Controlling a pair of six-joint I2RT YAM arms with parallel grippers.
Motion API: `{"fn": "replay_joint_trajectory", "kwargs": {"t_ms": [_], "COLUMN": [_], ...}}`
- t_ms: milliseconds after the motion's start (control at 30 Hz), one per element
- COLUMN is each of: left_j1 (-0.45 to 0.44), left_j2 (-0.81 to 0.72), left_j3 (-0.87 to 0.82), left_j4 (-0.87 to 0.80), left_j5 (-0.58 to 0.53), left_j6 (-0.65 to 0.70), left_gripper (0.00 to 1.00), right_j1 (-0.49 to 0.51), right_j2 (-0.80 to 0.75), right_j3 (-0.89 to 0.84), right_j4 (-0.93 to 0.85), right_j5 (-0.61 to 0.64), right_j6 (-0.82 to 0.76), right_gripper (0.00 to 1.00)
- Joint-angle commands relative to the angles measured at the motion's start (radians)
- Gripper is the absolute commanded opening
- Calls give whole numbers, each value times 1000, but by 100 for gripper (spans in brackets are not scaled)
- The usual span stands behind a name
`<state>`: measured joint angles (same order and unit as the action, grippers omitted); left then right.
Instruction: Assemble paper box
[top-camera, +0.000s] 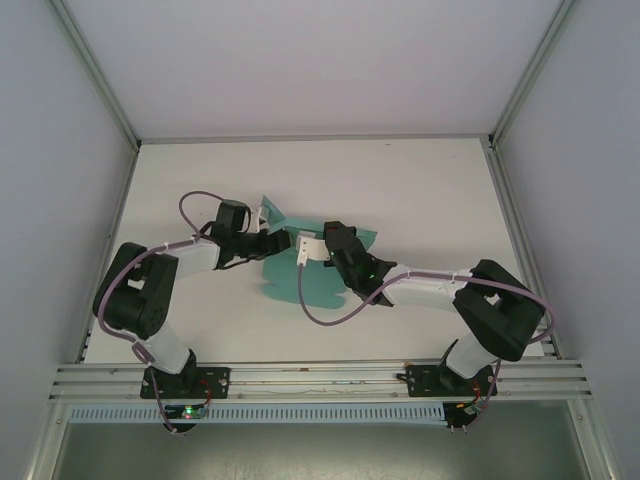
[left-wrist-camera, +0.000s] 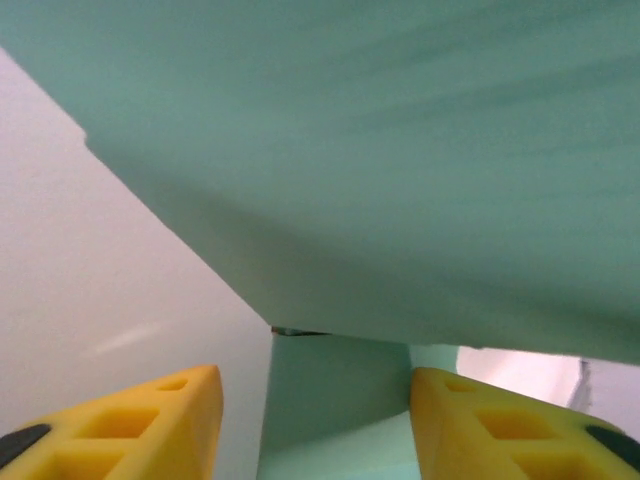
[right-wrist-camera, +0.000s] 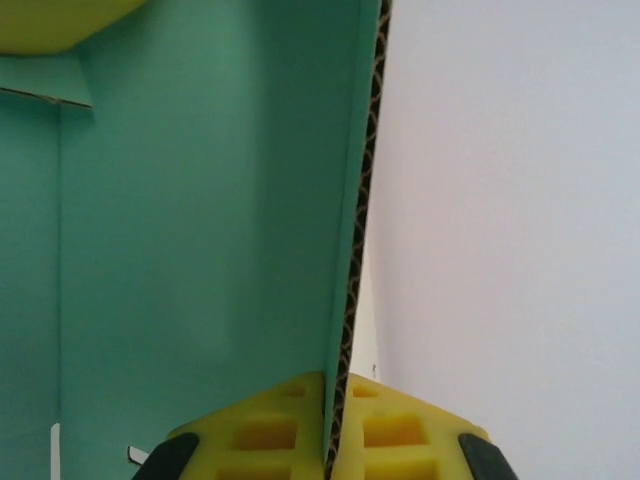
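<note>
The paper box is a teal-green card sheet lying mid-table, partly folded up, with both grippers meeting over it. My left gripper comes in from the left and stands open. In the left wrist view its yellow fingers straddle an upright teal flap under a large overhanging panel. My right gripper comes in from the right. It is shut on the corrugated edge of a raised teal wall. A yellow finger of the left gripper shows at the top left of the right wrist view.
The white table is bounded by grey walls and metal posts on both sides. A metal rail runs along the near edge, under the arm bases. Purple cables loop beside each arm.
</note>
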<state>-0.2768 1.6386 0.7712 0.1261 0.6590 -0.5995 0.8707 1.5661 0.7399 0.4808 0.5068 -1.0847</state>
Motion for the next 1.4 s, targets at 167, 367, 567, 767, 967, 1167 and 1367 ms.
{"fn": "replay_joint_trajectory", "kwargs": {"t_ms": [167, 367, 567, 767, 967, 1167, 1367], "left_j1": [2, 17, 19, 25, 69, 94, 26], "left_j2": [-243, -315, -239, -124, -117, -231, -168], "left_j3": [10, 88, 244, 396, 471, 409, 388], "left_j4": [-408, -536, -529, -564, -646, -652, -587], "left_j5": [-359, -503, -508, -481, -549, -625, -378], "left_j6": [115, 108, 237, 394, 417, 390, 507], "left_gripper": [100, 100, 100, 93, 84, 92, 85], "right_j1": [-26, -27, -27, -28, -43, -43, -43], "right_j2": [28, 89, 134, 148, 135, 119, 119], "right_j3": [8, 4, -16, -20, -19, -18, -6], "right_j4": [37, 122, 223, 254, 235, 211, 213], "right_j5": [-10, 26, 41, 34, 54, 43, 51], "right_j6": [-122, -222, -296, -302, -286, -251, -221], "right_gripper": [0, 0, 0, 0, 0, 0, 0]}}
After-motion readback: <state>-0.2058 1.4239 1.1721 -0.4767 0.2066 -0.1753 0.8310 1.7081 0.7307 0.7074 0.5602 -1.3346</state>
